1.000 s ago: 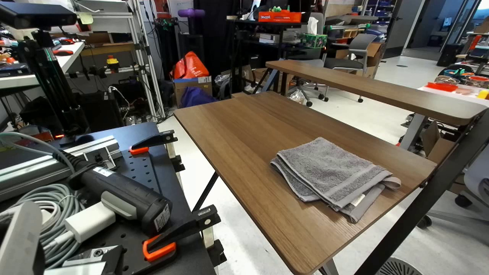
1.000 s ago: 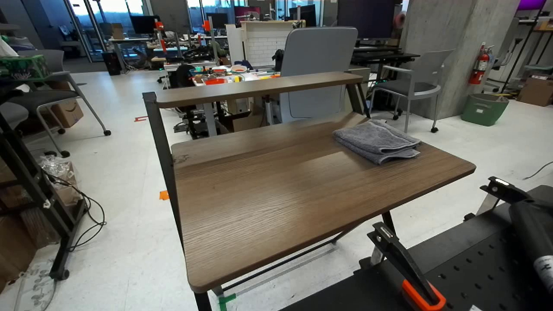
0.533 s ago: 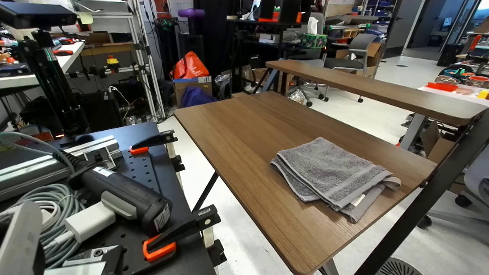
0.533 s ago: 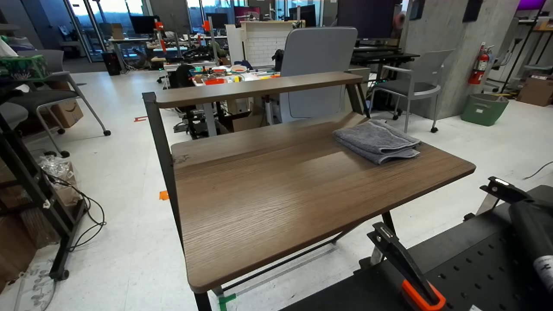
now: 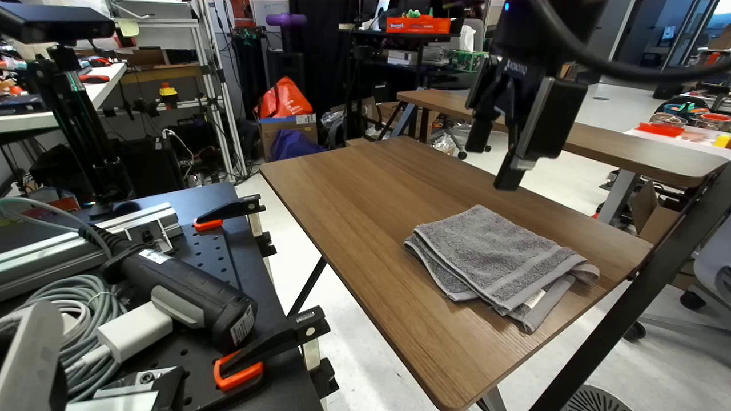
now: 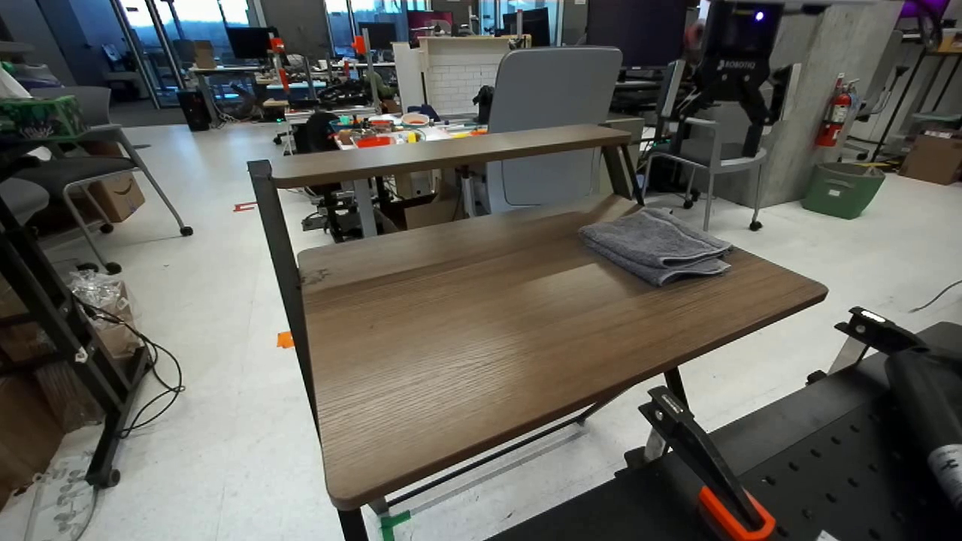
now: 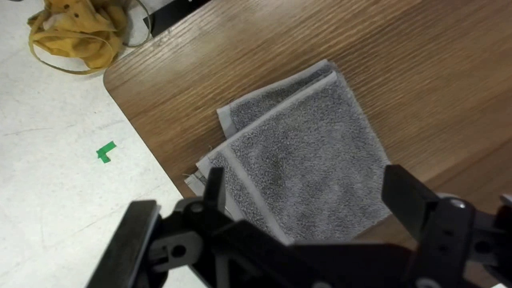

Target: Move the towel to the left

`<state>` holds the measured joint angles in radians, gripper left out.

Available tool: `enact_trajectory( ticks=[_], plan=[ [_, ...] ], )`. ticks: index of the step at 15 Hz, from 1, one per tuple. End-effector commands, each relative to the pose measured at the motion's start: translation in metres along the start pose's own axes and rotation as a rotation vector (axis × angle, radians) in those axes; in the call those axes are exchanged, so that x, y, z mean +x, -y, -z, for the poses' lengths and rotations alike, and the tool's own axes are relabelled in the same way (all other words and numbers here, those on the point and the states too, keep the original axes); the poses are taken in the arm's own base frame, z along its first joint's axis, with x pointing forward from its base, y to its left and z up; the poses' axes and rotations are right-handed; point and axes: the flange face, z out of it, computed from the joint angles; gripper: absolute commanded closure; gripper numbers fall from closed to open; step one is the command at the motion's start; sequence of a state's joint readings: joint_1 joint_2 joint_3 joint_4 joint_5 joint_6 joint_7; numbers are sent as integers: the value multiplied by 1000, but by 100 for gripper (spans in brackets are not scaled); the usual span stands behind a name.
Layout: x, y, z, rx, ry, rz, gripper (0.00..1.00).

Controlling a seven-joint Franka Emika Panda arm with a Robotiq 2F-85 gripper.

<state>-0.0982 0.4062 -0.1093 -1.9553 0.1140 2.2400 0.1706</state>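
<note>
The towel [image 5: 497, 257] is a grey folded cloth with layered edges, lying flat on the brown wooden tabletop [image 5: 354, 200]. In an exterior view [image 6: 654, 244] it lies near the tabletop's right end. In the wrist view the towel [image 7: 308, 144] fills the middle, a short way in from the table's edge. My gripper [image 5: 494, 158] hangs in the air above the towel, pointing down, and touches nothing. It also shows in an exterior view [image 6: 714, 146]. In the wrist view the fingers [image 7: 304, 176] are wide apart and empty, with the towel below and between them.
A raised wooden shelf [image 5: 548, 131] runs along one long side of the table, held by dark metal posts [image 6: 282, 270]. A black bench [image 5: 228, 251] with clamps [image 5: 274, 348] and cables stands beside the opposite side. A yellow bag [image 7: 80, 36] lies on the floor beyond a table corner.
My gripper has come down into both exterior views from above; half a second ago only its fingertips showed at the top edges. The towel has not moved.
</note>
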Motion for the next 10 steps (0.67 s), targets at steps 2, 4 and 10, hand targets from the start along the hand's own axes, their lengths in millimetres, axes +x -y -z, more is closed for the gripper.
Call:
enact_trajectory(
  ticks=[2,4,10],
  plan=[
    [42,8,-49,-4,15,-69,0],
    [51,12,-69,-31,12,-89,0],
    [71,25,-121,-60,6,-129,0]
  ],
)
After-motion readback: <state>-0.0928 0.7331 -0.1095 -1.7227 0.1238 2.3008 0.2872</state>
